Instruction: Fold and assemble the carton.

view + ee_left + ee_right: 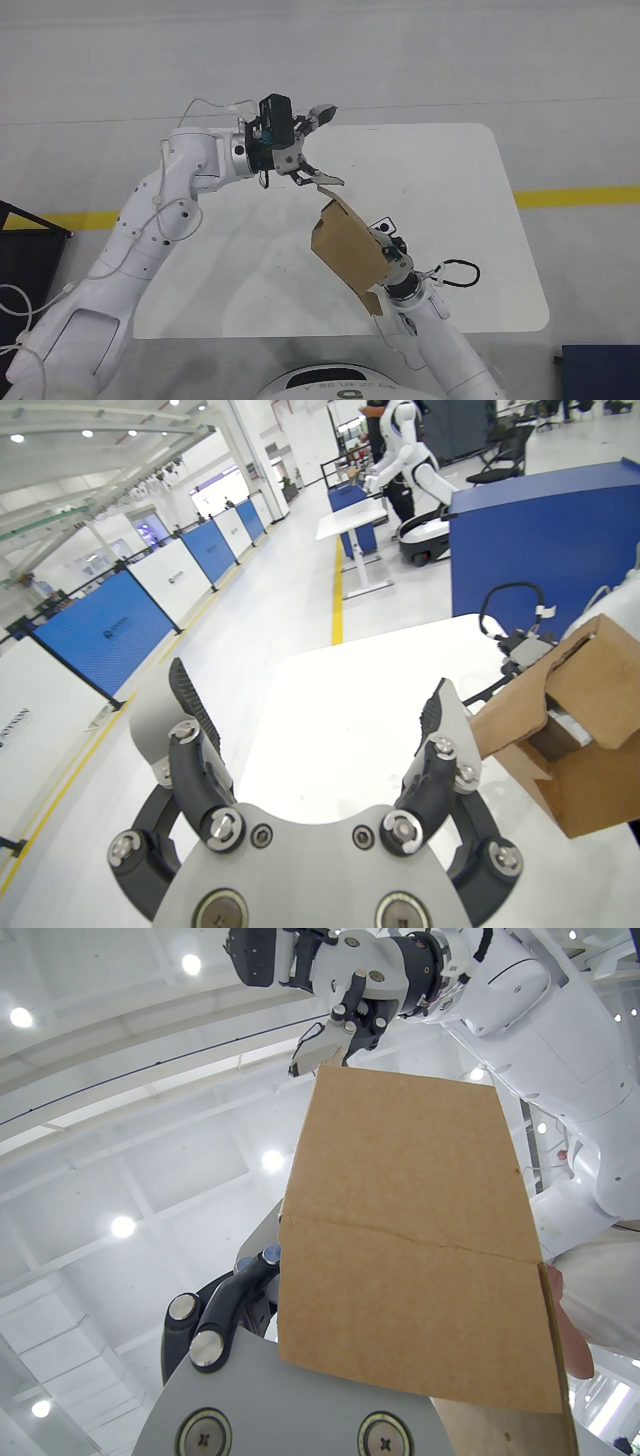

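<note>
A brown cardboard carton [348,245] is held tilted above the white table [450,190], partly folded, with loose flaps at its end [575,740]. My right gripper [385,258] is shut on its lower part, and the broad creased panel [410,1238] hides most of the fingers. My left gripper [325,148] hovers open just behind the carton's upper corner. One of its fingertips [330,181] is at the top edge [320,1053], touching or nearly so. Nothing lies between the left fingers [192,700].
A black cable [460,270] loops off the right wrist. A yellow floor line [580,196] runs past the table's right side. A dark frame [20,228] stands at the left and a blue box [600,370] at the near right corner.
</note>
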